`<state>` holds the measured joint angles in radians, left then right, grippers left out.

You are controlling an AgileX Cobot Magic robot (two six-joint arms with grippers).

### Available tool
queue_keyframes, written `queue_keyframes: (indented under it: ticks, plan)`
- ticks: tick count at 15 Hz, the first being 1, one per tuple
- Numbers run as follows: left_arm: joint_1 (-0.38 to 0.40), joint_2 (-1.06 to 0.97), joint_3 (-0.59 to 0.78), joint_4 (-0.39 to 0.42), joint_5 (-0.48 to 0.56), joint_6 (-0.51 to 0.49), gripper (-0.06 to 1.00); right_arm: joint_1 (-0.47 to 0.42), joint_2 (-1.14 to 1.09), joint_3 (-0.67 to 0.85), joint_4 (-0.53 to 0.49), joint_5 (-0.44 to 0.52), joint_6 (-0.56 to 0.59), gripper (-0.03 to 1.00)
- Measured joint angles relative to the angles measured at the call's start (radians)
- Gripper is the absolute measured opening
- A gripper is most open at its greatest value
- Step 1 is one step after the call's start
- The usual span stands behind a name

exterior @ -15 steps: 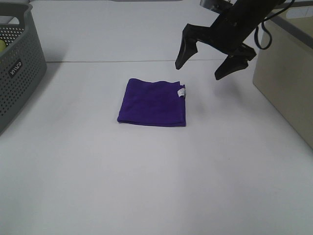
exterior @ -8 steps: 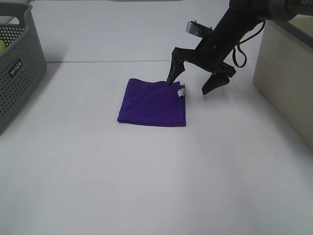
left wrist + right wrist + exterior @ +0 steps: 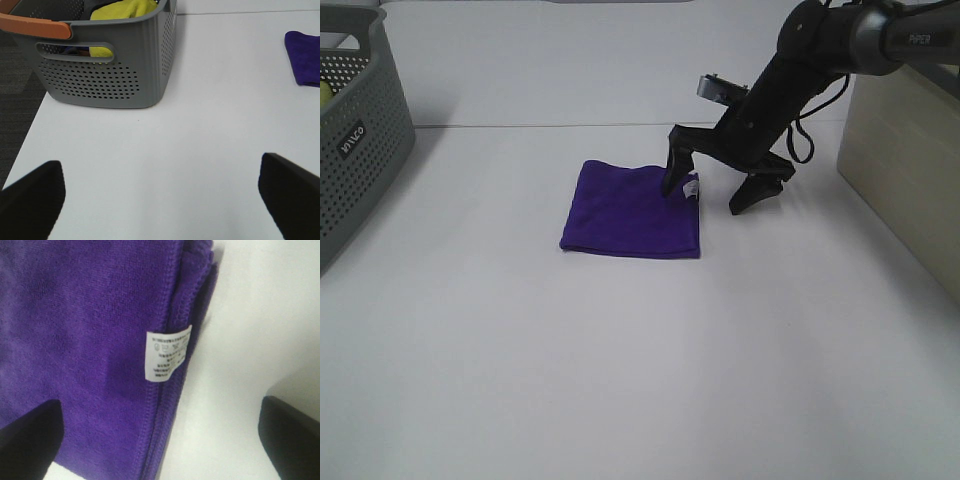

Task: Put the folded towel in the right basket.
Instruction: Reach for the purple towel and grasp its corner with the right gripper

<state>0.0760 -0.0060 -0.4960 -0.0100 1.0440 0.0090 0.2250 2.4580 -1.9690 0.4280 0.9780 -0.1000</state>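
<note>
We see what looks like a robotics lab bench: a plain white table (image 3: 620,380) with a black robot arm (image 3: 790,85) lettered PIPER reaching over it. A grey perforated storage basket (image 3: 360,150) stands at one edge, a beige bin (image 3: 905,170) at the opposite edge, and dark carpet (image 3: 15,100) lies beside the table.

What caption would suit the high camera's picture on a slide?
Open right gripper straddling the tagged edge of the folded purple towel on the white table.

Open table (image 3: 620,380) lies between towel (image 3: 632,210) and beige basket (image 3: 910,160) wall at right; right gripper (image 3: 704,200), jaws spread, occupies part of that gap. Grey basket (image 3: 360,140) stands well apart, left. Towel's near side open.
</note>
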Motion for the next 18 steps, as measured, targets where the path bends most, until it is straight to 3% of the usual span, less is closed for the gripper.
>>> queue_keyframes:
  ticks: [9,13,14,16,17,18]
  plan:
    - [0.000,0.000,0.000,0.000,0.000,0.000,0.99,0.020,0.021,-0.010,0.009,-0.021,0.038,0.96]
    - [0.000,0.000,0.000,0.000,0.000,0.000,0.99,0.133,0.060,-0.032,0.044,-0.141,0.100,0.90]
    - [0.000,0.000,0.000,0.000,0.000,0.000,0.99,0.177,0.076,-0.039,0.047,-0.197,0.122,0.82]
    - [0.000,0.000,0.000,0.001,0.000,0.000,0.99,0.251,0.104,-0.044,0.040,-0.319,0.165,0.50]
    - [0.000,0.000,0.000,0.001,0.000,0.000,0.99,0.268,0.113,-0.044,0.036,-0.342,0.175,0.24]
    - [0.000,0.000,0.000,0.002,0.000,0.000,0.99,0.294,0.120,-0.044,0.027,-0.371,0.195,0.08]
